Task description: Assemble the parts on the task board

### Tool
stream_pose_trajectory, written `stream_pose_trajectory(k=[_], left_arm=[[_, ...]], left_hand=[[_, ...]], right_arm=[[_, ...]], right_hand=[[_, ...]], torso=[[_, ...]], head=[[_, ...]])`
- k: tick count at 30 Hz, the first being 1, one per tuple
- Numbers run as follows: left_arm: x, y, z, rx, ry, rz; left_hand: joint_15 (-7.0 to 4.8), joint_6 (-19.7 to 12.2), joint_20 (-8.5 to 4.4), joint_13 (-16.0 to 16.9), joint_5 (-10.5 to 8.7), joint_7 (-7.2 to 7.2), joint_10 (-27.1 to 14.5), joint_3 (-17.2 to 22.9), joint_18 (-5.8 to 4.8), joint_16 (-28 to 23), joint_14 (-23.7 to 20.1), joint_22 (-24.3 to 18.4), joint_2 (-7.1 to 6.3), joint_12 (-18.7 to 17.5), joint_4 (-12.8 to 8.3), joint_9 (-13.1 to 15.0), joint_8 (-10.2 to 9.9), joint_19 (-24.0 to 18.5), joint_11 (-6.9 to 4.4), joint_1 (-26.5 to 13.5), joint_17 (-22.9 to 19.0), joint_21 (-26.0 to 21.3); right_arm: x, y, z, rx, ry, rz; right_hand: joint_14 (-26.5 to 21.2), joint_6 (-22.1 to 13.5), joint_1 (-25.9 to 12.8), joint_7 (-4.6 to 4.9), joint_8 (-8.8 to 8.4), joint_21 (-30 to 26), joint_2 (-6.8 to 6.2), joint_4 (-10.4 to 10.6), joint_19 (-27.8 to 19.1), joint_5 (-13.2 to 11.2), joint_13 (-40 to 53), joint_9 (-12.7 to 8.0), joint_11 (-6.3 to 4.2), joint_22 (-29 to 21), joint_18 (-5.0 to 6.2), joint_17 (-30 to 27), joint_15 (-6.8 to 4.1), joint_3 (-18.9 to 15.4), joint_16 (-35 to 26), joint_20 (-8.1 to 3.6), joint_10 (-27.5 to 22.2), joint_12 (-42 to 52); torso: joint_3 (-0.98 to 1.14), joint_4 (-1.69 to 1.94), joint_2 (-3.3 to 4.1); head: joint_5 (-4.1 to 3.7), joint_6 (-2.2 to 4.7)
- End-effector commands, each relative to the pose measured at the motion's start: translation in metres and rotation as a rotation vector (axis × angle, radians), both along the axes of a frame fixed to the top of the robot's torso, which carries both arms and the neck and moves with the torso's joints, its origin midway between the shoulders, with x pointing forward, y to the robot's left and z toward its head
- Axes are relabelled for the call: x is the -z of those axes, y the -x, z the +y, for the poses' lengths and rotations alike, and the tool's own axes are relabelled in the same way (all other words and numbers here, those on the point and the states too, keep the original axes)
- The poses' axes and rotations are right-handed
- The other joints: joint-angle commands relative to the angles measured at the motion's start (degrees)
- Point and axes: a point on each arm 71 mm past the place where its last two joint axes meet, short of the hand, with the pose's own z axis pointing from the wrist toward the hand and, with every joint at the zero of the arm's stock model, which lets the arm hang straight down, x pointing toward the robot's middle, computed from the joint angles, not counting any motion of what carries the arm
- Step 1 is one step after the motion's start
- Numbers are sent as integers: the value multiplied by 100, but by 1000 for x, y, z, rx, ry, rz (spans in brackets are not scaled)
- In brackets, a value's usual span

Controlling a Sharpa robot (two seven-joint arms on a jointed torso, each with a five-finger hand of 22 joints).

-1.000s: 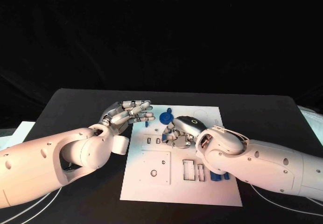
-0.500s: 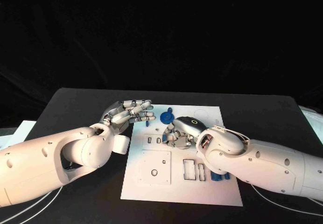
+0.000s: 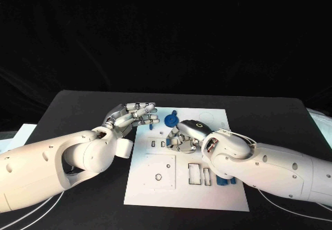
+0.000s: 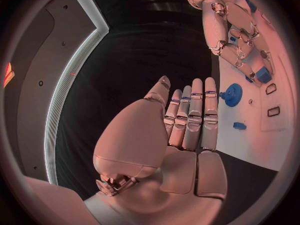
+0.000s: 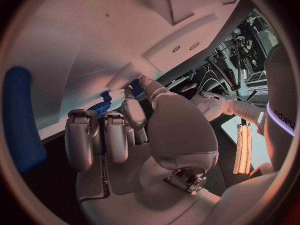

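Observation:
The white task board [image 3: 207,199] lies in the middle of the table. My right hand [image 3: 182,135] bends down onto its middle, fingers curled round a small blue part [image 4: 262,75] at their tips. A blue gear [image 3: 171,119] lies on the board just beyond that hand, and it appears too in the left wrist view [image 4: 233,93]. A small blue piece [image 4: 239,126] lies near the gear. My left hand [image 3: 135,115] hovers at the board's far left edge, fingers straight side by side [image 4: 190,117], holding nothing. Several blue parts [image 3: 222,181] lie by my right forearm.
Rectangular slots [image 3: 198,174] and a square panel with a round hole [image 3: 158,176] mark the board's near half. A long blue piece [image 5: 22,125] shows beside my right hand. Black tabletop [image 3: 76,103] surrounds the board, and pale sheets [image 3: 17,136] lie at the table's left edge.

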Motion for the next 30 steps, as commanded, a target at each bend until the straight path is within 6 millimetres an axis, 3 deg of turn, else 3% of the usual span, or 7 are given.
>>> stream_pose_trajectory(k=[1, 11, 16, 22, 26, 30], left_arm=[[-1, 1, -2, 15, 11, -1], [-1, 1, -2, 15, 10, 0], [-1, 1, -1, 16, 10, 1], [-1, 1, -1, 15, 10, 1], [-1, 0, 0, 14, 13, -6], [-1, -1, 0, 13, 12, -12]], left_hand=[[11, 19, 7, -8, -27, 19, -25, 1, 66, -11, 41, -6, 5, -35, -24, -5, -39, 30, 22, 18, 6, -36], [11, 19, 7, -8, -27, 19, -25, 1, 66, -11, 41, -6, 5, -35, -24, -5, -39, 30, 22, 18, 6, -36], [11, 19, 7, -8, -27, 19, -25, 1, 66, -11, 41, -6, 5, -35, -24, -5, -39, 30, 22, 18, 6, -36], [11, 19, 7, -8, -27, 19, -25, 1, 66, -11, 41, -6, 5, -35, -24, -5, -39, 30, 22, 18, 6, -36], [12, 17, 8, -9, -28, 21, -29, 2, 65, -17, 41, -7, 4, -36, -27, -5, -43, 29, 24, 11, 8, -38], [7, 23, 5, -8, -28, 19, -24, 5, 68, -14, 60, -6, 0, -33, -33, -4, -42, 39, 22, 6, 15, -34]], right_arm=[[8, 1, -2, 7, 45, 30], [8, 1, -3, 14, 42, 27], [7, 1, -3, 18, 34, 21], [0, 3, -4, 27, -43, -38], [-9, 7, -6, 24, -122, -89], [-19, 12, -11, 24, -171, -119]], right_hand=[[515, -96, -30, 28, -41, -16, -51, 6, 149, -44, -30, -28, 9, 560, -104, 1085, 58, -57, -34, 44, -55, -55], [509, -221, -64, 55, -41, -26, -94, 39, 141, -52, -96, -53, 36, 543, -99, 1060, 83, -131, -50, 71, -109, -174], [507, -445, -67, 95, -47, -31, -120, 79, 139, -63, -231, -76, 71, 538, -98, 1049, 114, -209, -59, 100, -201, -396], [508, -924, -33, 195, -43, -33, -203, 217, 139, -46, -279, -85, 157, 539, -99, 1054, 185, -463, -59, 162, -240, -477], [515, -1046, 79, 227, -38, -39, -259, 337, 134, -39, -304, -72, 189, 526, -95, 1087, 217, -693, -42, 198, -266, -517], [513, -1102, 241, 244, -31, -57, -272, 518, 115, -27, -333, -63, 207, 490, -86, 1087, 236, -951, -44, 220, -293, -557]], torso=[[-2, 2, 1], [-2, 1, -1], [0, 1, 0], [6, -4, 1], [13, -4, 0], [-1, -5, -5]], head=[[-1, -3], [4, -8], [0, -5], [-6, -3], [-7, 16], [-13, 22]])
